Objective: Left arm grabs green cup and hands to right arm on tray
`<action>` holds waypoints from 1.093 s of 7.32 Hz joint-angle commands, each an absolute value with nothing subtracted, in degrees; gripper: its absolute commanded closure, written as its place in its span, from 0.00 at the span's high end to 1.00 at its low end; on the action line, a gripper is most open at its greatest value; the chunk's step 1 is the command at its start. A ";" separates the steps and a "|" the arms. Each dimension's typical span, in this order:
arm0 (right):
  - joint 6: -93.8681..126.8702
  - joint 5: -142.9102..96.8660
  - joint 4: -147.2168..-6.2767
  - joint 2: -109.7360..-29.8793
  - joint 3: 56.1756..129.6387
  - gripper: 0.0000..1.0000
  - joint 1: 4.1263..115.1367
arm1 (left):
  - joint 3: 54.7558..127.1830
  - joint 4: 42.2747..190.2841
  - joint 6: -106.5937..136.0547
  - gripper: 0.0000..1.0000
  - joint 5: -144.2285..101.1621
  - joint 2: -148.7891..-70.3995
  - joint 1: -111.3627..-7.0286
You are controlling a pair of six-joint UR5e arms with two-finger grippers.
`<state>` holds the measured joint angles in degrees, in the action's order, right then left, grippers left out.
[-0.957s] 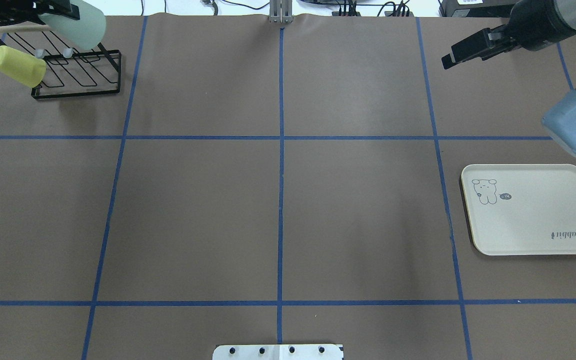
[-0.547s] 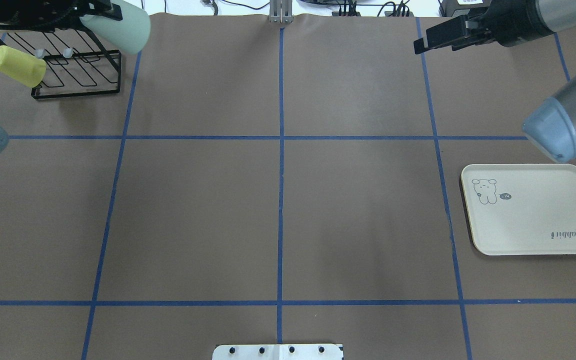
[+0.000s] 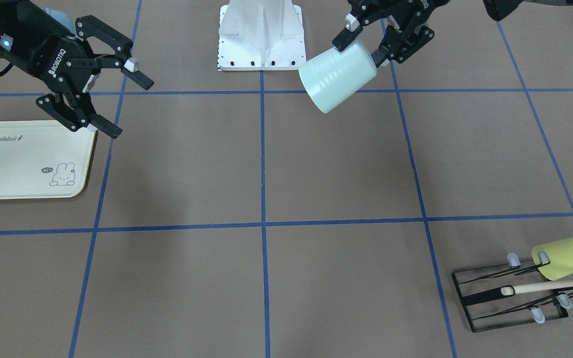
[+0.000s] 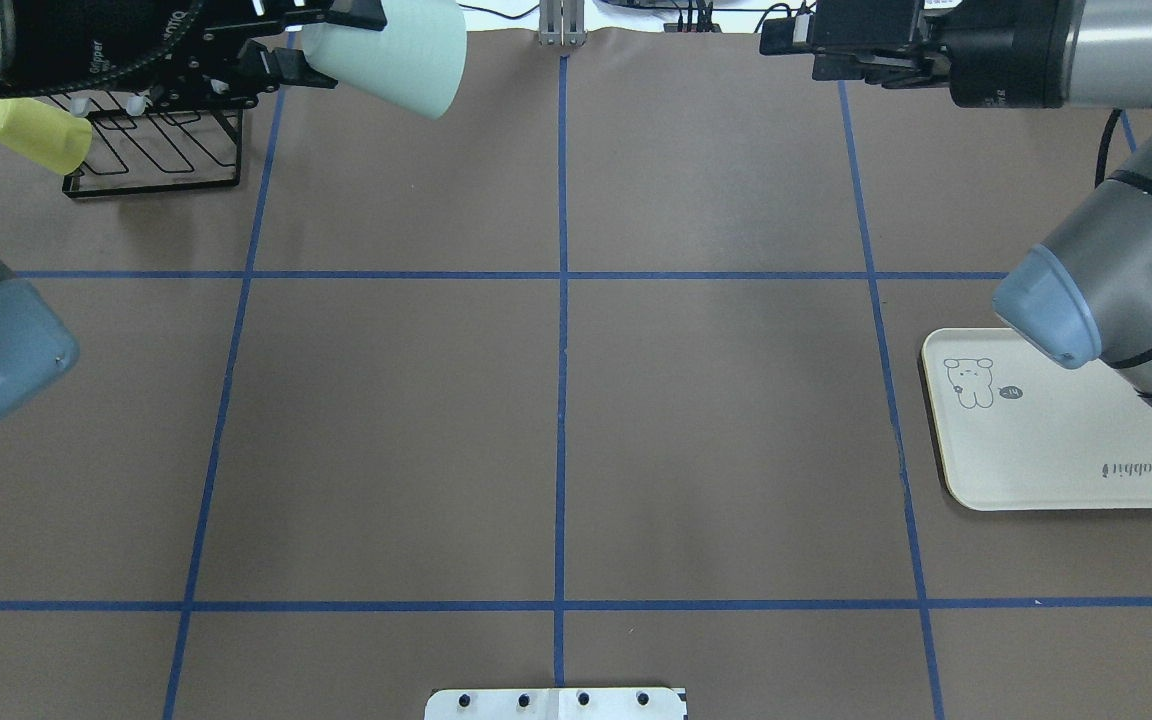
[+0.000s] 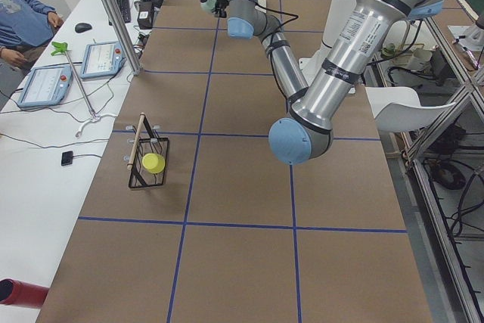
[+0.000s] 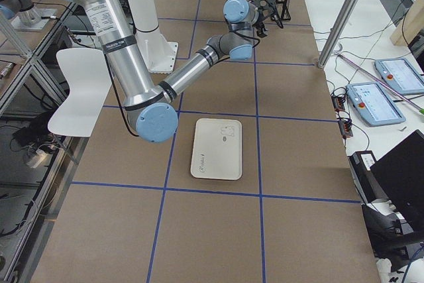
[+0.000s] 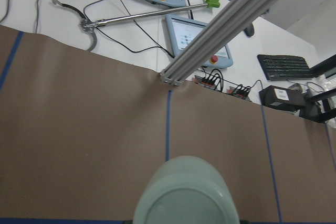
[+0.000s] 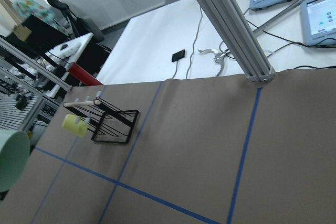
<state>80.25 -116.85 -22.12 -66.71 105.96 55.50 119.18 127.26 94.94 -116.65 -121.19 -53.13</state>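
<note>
Upper right, your left gripper point(image 3: 361, 52) clamps the green cup point(image 3: 336, 77) at its base end; it looks light, rigid and slick. Upper left, your right gripper point(image 3: 128, 107) gapes: take the free rim end.

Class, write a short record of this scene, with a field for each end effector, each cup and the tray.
Left end effector: shut on the green cup, which is tilted in the air
Right end effector: open, holding nothing, near the tray
Tray: flat on the table, on the robot's right side, green cup not yet on it
Yellow-green cup: on the black wire rack
</note>
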 commanded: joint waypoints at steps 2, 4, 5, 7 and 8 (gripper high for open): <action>89.46 -97.80 -1.56 -66.71 105.91 0.99 43.55 | 119.80 128.32 98.26 0.00 -120.65 -125.40 -50.98; 90.26 -89.76 7.70 -66.45 105.91 0.98 37.11 | 119.97 128.41 100.28 0.00 -122.08 -126.73 -50.89; 90.26 -87.74 11.04 -66.01 106.00 0.98 35.09 | 119.97 128.41 100.28 0.00 -122.78 -126.74 -50.80; 90.26 -85.35 16.06 -65.92 106.00 0.97 32.53 | 120.15 128.58 101.86 0.00 -126.46 -127.87 -50.80; 90.35 -85.34 16.87 -65.92 106.00 0.96 32.35 | 120.15 128.58 101.78 0.00 -129.26 -128.40 -50.80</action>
